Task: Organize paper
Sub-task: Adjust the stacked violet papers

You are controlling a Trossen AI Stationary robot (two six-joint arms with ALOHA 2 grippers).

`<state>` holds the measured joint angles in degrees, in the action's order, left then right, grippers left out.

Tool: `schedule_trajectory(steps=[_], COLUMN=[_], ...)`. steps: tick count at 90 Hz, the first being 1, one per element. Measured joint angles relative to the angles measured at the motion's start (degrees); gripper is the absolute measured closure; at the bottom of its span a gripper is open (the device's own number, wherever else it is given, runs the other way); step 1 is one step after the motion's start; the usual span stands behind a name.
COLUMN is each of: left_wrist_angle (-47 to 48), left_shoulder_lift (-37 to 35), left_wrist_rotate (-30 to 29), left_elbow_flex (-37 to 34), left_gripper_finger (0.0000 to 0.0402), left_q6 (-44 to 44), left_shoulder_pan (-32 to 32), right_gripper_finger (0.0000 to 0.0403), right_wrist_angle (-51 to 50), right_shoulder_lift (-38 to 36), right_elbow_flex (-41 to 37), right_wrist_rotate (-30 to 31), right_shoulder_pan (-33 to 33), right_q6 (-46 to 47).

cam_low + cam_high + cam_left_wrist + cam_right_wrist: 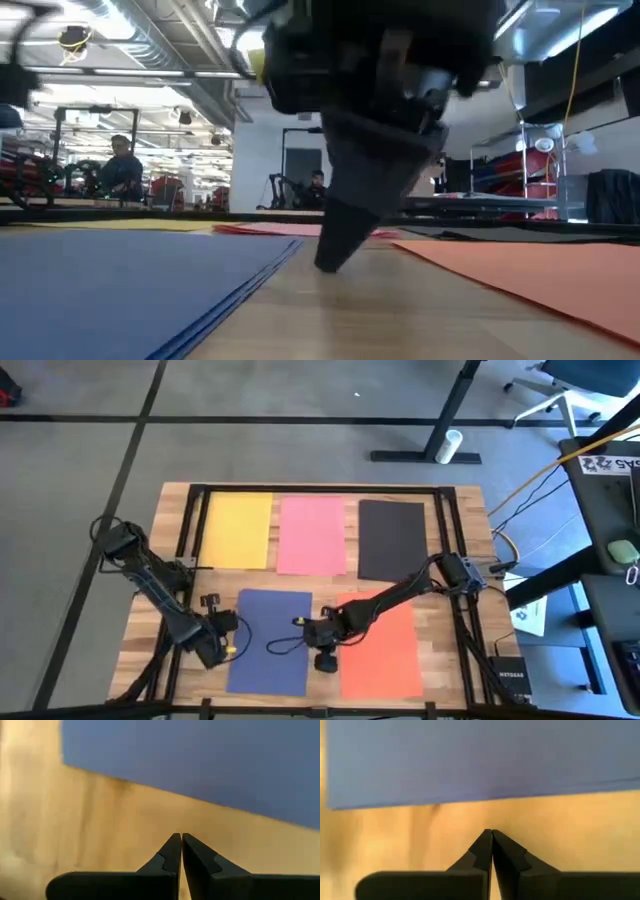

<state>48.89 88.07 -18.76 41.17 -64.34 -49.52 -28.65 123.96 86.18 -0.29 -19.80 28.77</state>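
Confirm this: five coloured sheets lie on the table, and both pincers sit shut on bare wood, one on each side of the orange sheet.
Wrong sheet. In the high view, the left pincer and right pincer flank the navy blue sheet; the orange sheet lies beyond the right one. Both wrist views show them shut over bare wood.

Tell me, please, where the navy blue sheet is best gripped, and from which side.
Probably its right long edge, approached from the bare wood strip between the navy blue sheet and the orange sheet. The sheet lies flat, so fingers need an exposed edge to slide under. The right gripper, shut, already points at that edge; the left gripper, also shut, is at the opposite edge.
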Motion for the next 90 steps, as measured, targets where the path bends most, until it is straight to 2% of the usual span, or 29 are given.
schedule_trajectory(steps=[15,28,41,61,90], left_wrist_angle=[-0.38,0.17,-0.24,-2.31,-3.98], left_shoulder_lift=[-0.26,-0.11,-0.11,-0.06,0.00], left_wrist_rotate=[-1.27,-5.31,-6.62,-7.33,-8.21], left_elbow_flex=[-2.21,-3.03,-3.61,-3.72,-3.78], left_gripper_finger=[0.0402,0.0402,0.0402,0.0402,0.0402], left_q6=[-0.71,1.59,4.24,8.93,10.32], left_shoulder_pan=[3.78,5.99,8.40,11.00,11.87], right_gripper_finger=[0.0402,0.0402,0.0402,0.0402,0.0402], right_wrist_angle=[-1.93,-1.96,-1.87,-1.58,-2.03], right_shoulder_lift=[-0.39,-0.41,-0.32,-0.30,-0.01], right_elbow_flex=[-0.01,-0.01,-0.01,-0.58,-0.57], right_wrist_rotate=[3.01,6.93,9.28,8.99,7.60], right_shoulder_pan=[3.14,5.58,8.24,10.65,10.57], right_q6=[-2.28,-4.85,-6.59,-7.67,-8.16])
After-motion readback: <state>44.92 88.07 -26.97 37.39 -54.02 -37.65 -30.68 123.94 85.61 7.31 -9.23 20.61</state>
